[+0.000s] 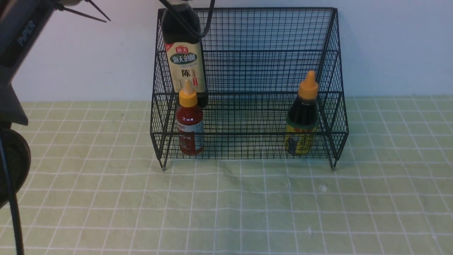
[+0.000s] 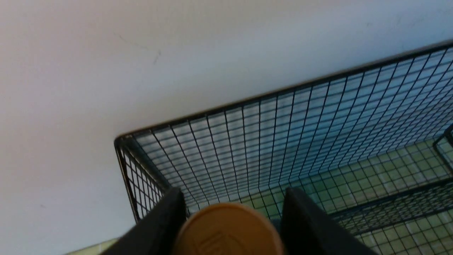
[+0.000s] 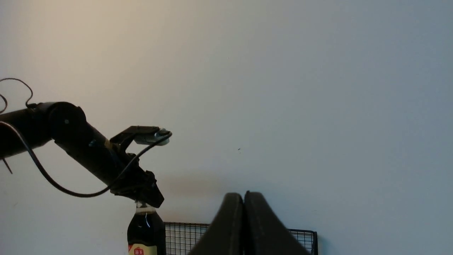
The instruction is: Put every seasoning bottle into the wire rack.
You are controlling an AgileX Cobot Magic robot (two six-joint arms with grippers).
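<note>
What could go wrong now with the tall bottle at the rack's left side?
The left gripper holds the vinegar bottle only by its cap, so it could swing or slip. It is near the rack wall and right behind the red bottle; a tilted release might topple it forward.

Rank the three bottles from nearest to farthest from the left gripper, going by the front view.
1. Vinegar bottle, held in the left gripper, left rear of the rack.
2. Red-sauce bottle, front left.
3. Dark-sauce bottle, front right.
</note>
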